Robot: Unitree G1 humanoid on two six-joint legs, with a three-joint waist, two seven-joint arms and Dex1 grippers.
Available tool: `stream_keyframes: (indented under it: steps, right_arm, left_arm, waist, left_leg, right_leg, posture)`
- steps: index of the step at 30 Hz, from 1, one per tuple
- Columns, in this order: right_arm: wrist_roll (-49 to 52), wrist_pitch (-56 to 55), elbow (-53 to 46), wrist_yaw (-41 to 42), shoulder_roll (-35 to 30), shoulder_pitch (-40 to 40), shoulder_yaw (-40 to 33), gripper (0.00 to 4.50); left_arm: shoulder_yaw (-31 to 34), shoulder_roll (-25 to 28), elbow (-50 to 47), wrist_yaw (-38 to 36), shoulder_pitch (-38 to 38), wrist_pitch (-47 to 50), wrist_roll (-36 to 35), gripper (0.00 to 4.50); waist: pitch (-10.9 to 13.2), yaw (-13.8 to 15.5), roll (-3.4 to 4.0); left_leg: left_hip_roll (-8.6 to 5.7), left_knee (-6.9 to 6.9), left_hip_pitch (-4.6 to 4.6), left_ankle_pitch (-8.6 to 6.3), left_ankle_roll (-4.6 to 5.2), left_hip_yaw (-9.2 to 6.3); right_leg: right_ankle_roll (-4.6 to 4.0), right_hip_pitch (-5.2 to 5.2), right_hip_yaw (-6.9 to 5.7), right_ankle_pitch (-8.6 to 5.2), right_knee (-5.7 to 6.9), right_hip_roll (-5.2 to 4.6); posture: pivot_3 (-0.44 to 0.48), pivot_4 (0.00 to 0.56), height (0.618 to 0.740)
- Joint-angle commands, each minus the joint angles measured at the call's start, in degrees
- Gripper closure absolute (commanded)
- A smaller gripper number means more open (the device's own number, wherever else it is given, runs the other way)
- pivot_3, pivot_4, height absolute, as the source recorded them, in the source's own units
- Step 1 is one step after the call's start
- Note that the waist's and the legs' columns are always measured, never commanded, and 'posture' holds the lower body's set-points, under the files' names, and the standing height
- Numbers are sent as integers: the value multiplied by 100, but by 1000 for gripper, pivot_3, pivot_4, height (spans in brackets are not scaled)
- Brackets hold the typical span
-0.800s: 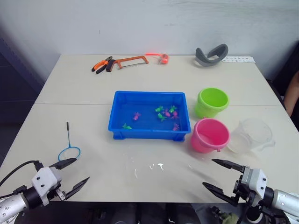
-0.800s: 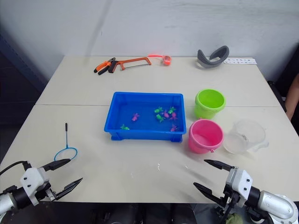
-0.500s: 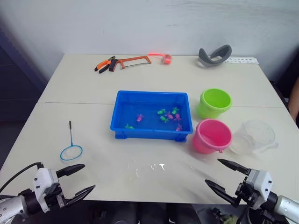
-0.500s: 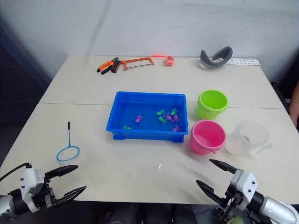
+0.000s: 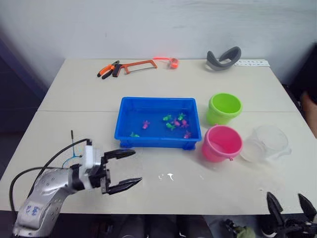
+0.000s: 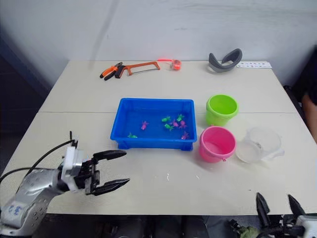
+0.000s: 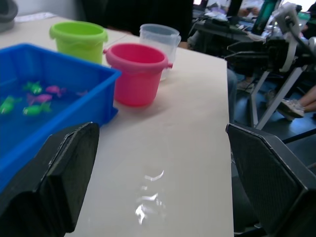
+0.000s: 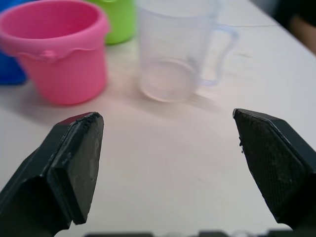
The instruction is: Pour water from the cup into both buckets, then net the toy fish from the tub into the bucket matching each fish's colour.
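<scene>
The blue tub point(image 5: 157, 142) sits mid-table with several green and pink toy fish point(image 5: 174, 122) in it. To its right stand the lime green bucket point(image 5: 224, 108), the pink bucket point(image 5: 222, 144) and, further right, the clear cup point(image 5: 267, 143), all upright. My left gripper point(image 5: 137, 166) hovers open over the table just in front of the tub's left corner, holding nothing. My left arm covers most of the net point(image 5: 72, 137), so I see its thin handle and a bit of blue hoop. My right gripper point(image 5: 286, 198) is open and empty at the near edge, short of the cup point(image 8: 173, 54).
A hacksaw point(image 5: 138, 64), pliers point(image 5: 109, 68), a small orange item point(image 5: 173, 62) and a grey curved band point(image 5: 224, 58) lie along the far edge. Water drops point(image 5: 166, 176) glisten in front of the tub. A person's arm point(image 5: 312, 106) shows past the right edge.
My left arm has swung up and inward over the table, now covering the net's hoop. My right gripper has dropped back to the near edge. The buckets, cup and tub stay put.
</scene>
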Motion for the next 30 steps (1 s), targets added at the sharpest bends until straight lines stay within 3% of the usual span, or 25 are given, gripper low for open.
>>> stream_keyframes:
  steps: [1, 10, 30]
  right_arm:
    - [-25, 224, 140, -634, -145, -494, -262, 0]
    - [134, 1172, 1167, -1554, -873, -2027, -568, 0]
    - [-129, 1054, 2574, -1204, -1432, -3634, -367, 0]
  left_arm:
    - [-192, -51, -273, 101, -419, 348, -284, 22]
    - [-438, -130, -257, 120, -664, 490, -118, 22]
    - [-606, -300, -10, 60, -967, 455, 16, 22]
  waist:
    - [0, -52, -1]
    - [-4, -106, 28]
    - [-3, -102, 29]
  left_leg:
    - [-1, 0, 0, 1, 0, 2]
    - [-1, -1, 0, 21, 18, 2]
    - [-10, 5, 2, 42, 27, 2]
  right_leg:
    - [0, -2, 3, 0, 2, -1]
    - [-7, -8, -2, -14, 24, 9]
    - [-1, -2, -4, -10, 38, 7]
  posture:
    - [0, 150, 740]
    - [0, 150, 740]
    - [0, 150, 740]
